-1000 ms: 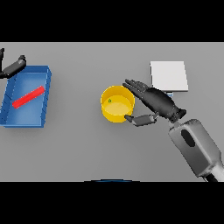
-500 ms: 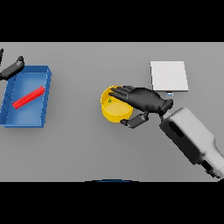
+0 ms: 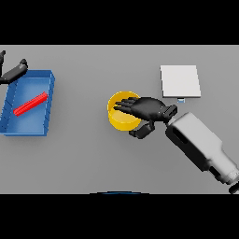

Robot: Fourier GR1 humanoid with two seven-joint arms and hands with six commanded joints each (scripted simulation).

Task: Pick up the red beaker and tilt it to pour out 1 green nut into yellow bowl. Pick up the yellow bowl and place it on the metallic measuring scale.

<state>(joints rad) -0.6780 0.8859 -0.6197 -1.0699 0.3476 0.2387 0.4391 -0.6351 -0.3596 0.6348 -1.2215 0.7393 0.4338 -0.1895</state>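
Just right of frame centre, the right hand (image 3: 148, 108) lies over the yellow bowl (image 3: 119, 118), fingers stretched across it, thumb curled under its near right rim; no firm grip shows. Upper right, well apart, sits the scale (image 3: 180, 80). At the upper-left edge rests the left hand (image 3: 13, 72), relaxed.

my right hand (image 3: 148, 108): dark, near-black fingers and thumb | my right forearm (image 3: 198, 144): blocky light-grey shell, rounded edges, darker wrist joint | my left hand (image 3: 13, 72): same dark finish, at view's left edge
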